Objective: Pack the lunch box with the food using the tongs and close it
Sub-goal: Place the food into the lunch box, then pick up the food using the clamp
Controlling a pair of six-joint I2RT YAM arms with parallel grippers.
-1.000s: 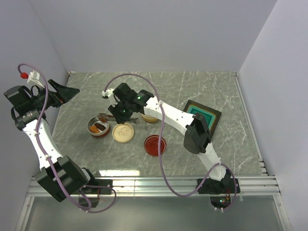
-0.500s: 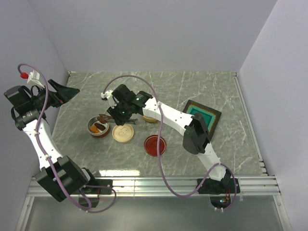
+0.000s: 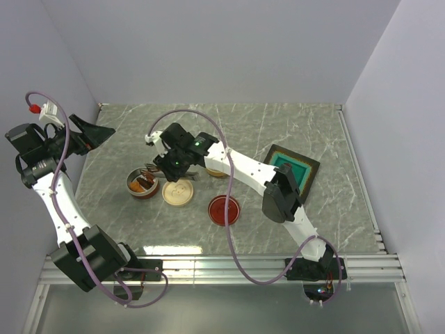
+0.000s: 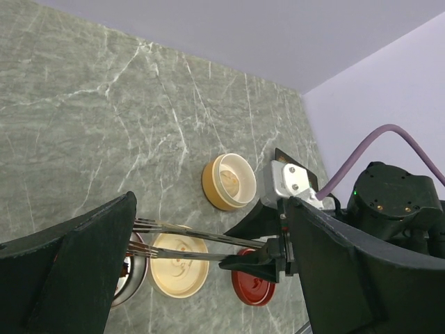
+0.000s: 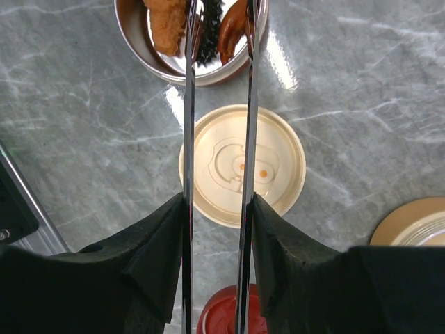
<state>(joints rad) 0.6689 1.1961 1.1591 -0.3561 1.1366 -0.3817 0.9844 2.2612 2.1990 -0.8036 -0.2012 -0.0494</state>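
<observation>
Holding tongs (image 5: 188,104): right gripper (image 5: 217,209) clamps both arms.
Right wrist shows the tips spread over food (image 5: 163,28) in the steel bowl (image 5: 215,76); top view shows left gripper (image 3: 96,132) gaping, empty, raised far left.

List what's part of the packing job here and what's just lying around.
Job: tongs, in the right gripper; food; steel bowl holding it; tan tub; cream lid; red lid. Unclear which container gets packed.
Lying about: green tray.
</observation>
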